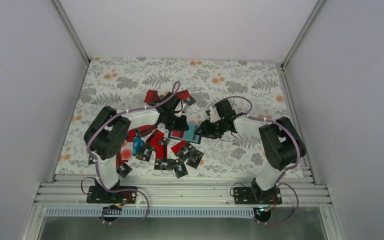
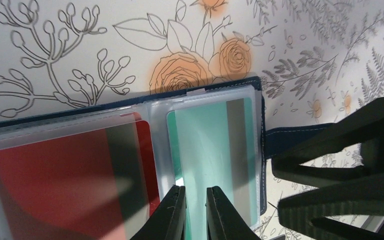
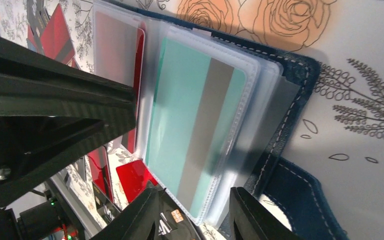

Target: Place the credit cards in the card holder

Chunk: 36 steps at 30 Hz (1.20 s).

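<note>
Teal card (image 2: pixel 205 145) sleeved in card holder (image 2: pixel 292 137), left pincer (image 2: pixel 196 196) narrow, grip unclear, right pincer (image 3: pixel 195 200) wide, tips in view

We take this for a robotics lab, a test cell rather than a home. Plain white walls (image 1: pixel 180 25) close in the table (image 1: pixel 130 75) on its left, far and right sides. Along the table's near edge run bare aluminium rails (image 1: pixel 180 192), and two arms (image 1: pixel 115 132) are bolted there, purple cables (image 1: pixel 176 84) looping along each. A flowered cloth (image 1: pixel 245 80) covers the table, the one homely touch. On the table's middle lie many like cards (image 1: pixel 166 164), strewn in a heap.
</note>
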Motion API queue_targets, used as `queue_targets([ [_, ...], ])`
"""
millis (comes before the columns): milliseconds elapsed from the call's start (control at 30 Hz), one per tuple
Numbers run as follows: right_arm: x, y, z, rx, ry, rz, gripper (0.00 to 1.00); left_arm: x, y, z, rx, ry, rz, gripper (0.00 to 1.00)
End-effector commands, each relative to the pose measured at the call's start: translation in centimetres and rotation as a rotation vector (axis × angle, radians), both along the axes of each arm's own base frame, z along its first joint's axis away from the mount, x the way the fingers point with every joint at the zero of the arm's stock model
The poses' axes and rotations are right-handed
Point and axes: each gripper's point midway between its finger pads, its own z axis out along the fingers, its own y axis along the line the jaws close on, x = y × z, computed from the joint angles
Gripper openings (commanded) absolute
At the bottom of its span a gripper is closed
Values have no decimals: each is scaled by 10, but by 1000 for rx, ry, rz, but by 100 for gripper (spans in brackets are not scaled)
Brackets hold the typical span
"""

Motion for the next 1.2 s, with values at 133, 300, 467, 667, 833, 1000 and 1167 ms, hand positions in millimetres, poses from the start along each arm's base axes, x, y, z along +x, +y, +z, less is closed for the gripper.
queue_targets([
  [133, -1, 9, 2, 42, 24, 6, 35, -4, -5, -16, 15, 29, -39, 10],
  [300, -2, 9, -8, 38, 43, 6, 34, -8, -4, -20, 26, 40, -37, 9],
  [467, -2, 11, -14, 44, 56, 9, 33, -10, -4, -23, 30, 45, -40, 8],
  [667, -1, 12, -16, 44, 60, 11, 32, -15, -5, -33, 44, 65, -47, 4],
  [833, 1, 11, -16, 33, 59, 13, 31, -18, -6, -37, 44, 72, -47, 2],
  [1000, 2, 7, -13, -5, 50, 10, 31, -19, -5, -39, 51, 75, -44, 2],
  [1167, 5, 7, -5, -17, 33, 17, 31, -19, -4, -41, 57, 74, -43, 2],
])
